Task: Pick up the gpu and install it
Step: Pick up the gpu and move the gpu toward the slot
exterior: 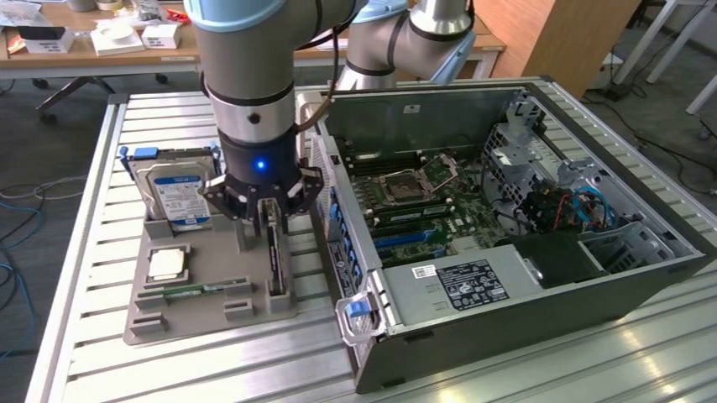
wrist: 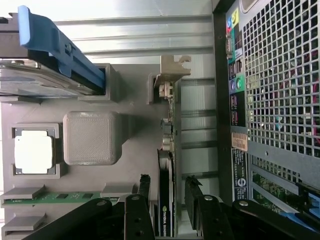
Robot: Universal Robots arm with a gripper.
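Note:
The gpu (exterior: 275,264) is a thin dark card standing on its edge in a slot of the grey holder tray (exterior: 201,315). In the wrist view the gpu (wrist: 166,207) runs lengthwise, with its silver bracket (wrist: 172,75) at the far end. My gripper (exterior: 269,225) has come down over the card from above. In the wrist view the gripper (wrist: 168,184) is open, with one black finger (wrist: 145,187) on each side of the card. A small gap shows between each finger and the card.
The tray also holds a blue-and-silver hard drive (exterior: 177,195), a square processor (exterior: 166,264) and a green memory stick (exterior: 207,290). The open computer case (exterior: 505,218) lies close beside the tray on the exterior view's right, its perforated wall (wrist: 280,85) near the card.

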